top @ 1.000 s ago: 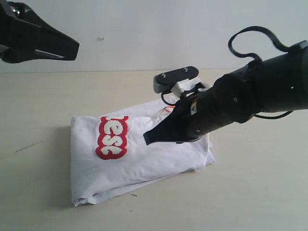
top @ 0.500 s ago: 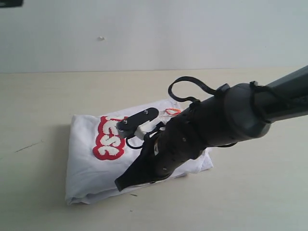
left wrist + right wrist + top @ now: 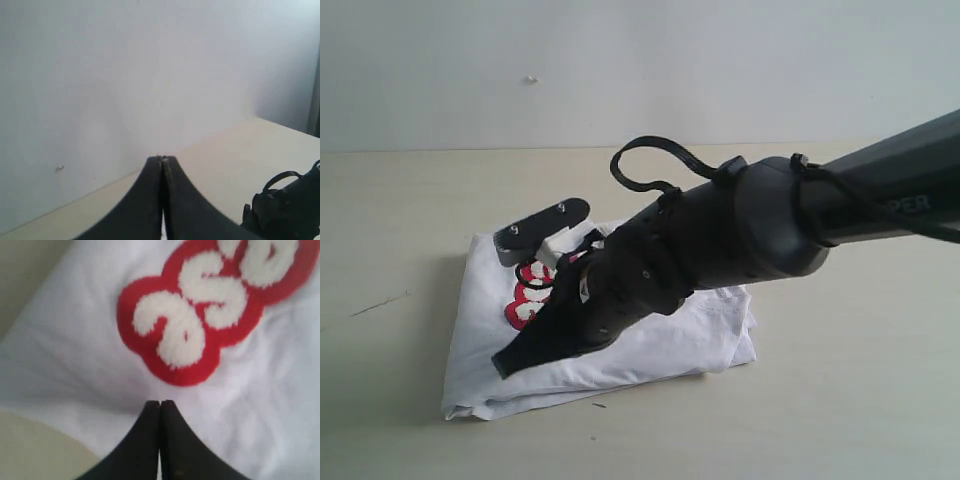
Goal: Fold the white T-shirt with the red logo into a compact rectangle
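Right fingers (image 3: pixel 142 440), together, press the folded shirt (image 3: pixel 720 330), logo (image 3: pixel 200 325) just ahead; I judge to flatten it. Left fingers (image 3: pixel 140 205) together, aloft.

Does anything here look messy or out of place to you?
Slightly. The folded white T-shirt is no neat rectangle: its near edge runs slanted, and a lower layer sticks out at the near left corner. Nothing looks spilled or damaged.

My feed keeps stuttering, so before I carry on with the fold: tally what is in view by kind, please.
Garments: 1, the white T-shirt
Logo patches: 1, the red logo
Hands: 2, the left hand and the right hand, both shut and holding nothing
Tables: 1, the table
Total: 5
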You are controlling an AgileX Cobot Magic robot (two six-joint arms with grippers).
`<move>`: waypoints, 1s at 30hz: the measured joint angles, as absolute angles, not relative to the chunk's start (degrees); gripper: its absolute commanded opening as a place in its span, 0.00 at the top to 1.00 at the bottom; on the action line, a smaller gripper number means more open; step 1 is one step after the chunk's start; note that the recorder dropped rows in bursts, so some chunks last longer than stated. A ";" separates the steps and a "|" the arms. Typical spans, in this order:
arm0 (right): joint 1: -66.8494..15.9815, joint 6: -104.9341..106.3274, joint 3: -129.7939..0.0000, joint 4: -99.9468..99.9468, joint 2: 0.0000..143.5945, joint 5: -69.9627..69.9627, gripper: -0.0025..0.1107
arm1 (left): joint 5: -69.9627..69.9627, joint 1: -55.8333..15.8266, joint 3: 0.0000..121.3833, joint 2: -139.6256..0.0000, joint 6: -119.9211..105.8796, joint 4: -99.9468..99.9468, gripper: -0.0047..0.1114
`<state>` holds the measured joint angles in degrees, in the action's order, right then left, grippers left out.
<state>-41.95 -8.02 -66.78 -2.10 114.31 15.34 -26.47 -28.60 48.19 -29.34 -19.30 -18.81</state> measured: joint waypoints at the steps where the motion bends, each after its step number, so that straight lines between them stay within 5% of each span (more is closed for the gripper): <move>1: -41.79 -9.15 -66.89 -1.18 114.28 13.10 0.98 | -25.83 -28.60 47.58 -28.22 -19.29 -18.63 0.96; 12: -39.18 -14.05 -69.33 0.58 121.18 13.15 0.98 | -21.18 -28.60 43.03 -18.68 -18.32 -16.97 0.96; 30: -39.91 -9.90 -86.19 -1.29 123.19 32.40 0.98 | -20.97 -30.32 42.87 -17.31 -17.96 -16.62 0.96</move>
<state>-39.91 -9.90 -86.19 -1.29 123.19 32.40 -20.97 -30.32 42.87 -17.31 -17.96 -16.62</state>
